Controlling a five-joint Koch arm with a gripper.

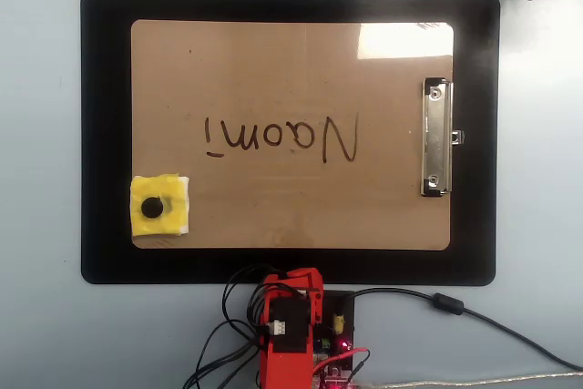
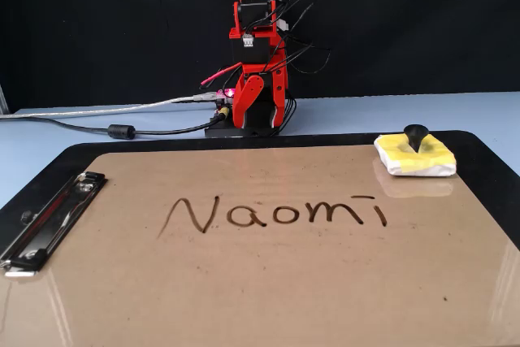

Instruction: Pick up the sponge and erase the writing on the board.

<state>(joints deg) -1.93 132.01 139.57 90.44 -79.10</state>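
My gripper (image 2: 258,119) is folded at the base; grip state can't be told. Sponge (image 1: 159,208) sits on the board's (image 1: 291,61) corner, flush to one edge. Writing (image 1: 282,139) mid-board, well apart from sponge. Black mat (image 1: 105,134) borders the board.

The only readable text is the dark hand-drawn marker writing (image 1: 282,140), which spells "Naomi" in thin strokes on the large brown rectangular hardboard clipboard (image 1: 273,70). In the overhead view the word sits at the centre of the frame and reads upside down, with the capital N toward the right side, nearer the silver metal clip (image 1: 436,138). In the fixed view the same word (image 2: 276,213) reads upright across the middle of the frame, the capital N at its left end and the i at its right. No label, brand, number or sign can be read anywhere else in either view.
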